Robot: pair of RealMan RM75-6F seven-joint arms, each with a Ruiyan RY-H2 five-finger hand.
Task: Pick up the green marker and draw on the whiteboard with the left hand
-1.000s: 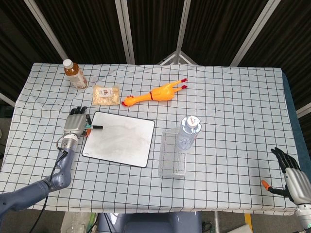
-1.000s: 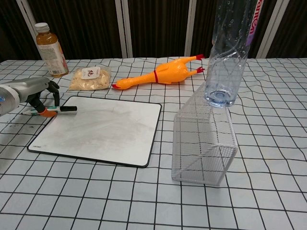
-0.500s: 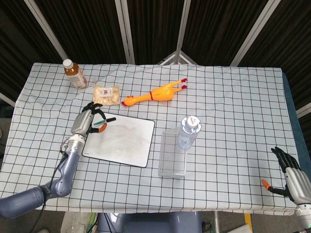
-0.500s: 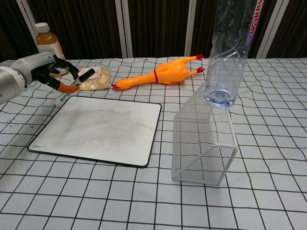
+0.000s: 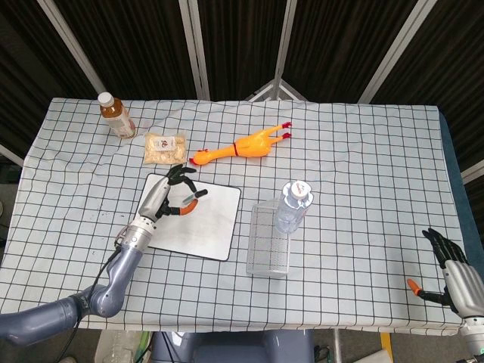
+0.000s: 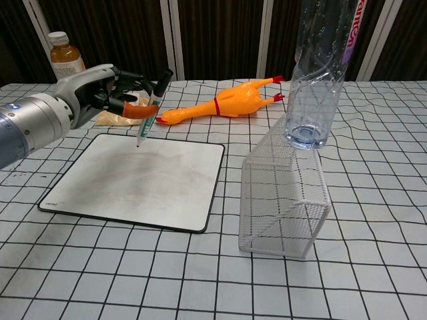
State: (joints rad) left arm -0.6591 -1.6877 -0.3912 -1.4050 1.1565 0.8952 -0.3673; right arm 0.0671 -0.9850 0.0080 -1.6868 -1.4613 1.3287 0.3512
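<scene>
My left hand (image 5: 168, 195) (image 6: 100, 99) hovers over the far left part of the whiteboard (image 5: 198, 225) (image 6: 133, 183), a white panel with a black rim lying flat on the checked cloth. The hand pinches the green marker (image 5: 189, 199) (image 6: 151, 107), which stands steeply tilted with its black end up. The marker's tip points down at the board near its far edge; I cannot tell whether it touches. My right hand (image 5: 452, 276) hovers over the table's near right corner, fingers spread and holding nothing; it does not show in the chest view.
A tea bottle (image 5: 116, 115) (image 6: 65, 59) and a snack bag (image 5: 165, 147) lie beyond the board. A rubber chicken (image 5: 242, 145) (image 6: 227, 103) lies further right. To the board's right stands a wire basket (image 5: 268, 242) (image 6: 283, 200) with a clear water bottle (image 5: 293, 206) (image 6: 319, 73).
My left hand has lifted the marker from the board's left edge and carried it rightward over the board. The marker has swung from lying flat to nearly upright. The right hand is unmoved.
</scene>
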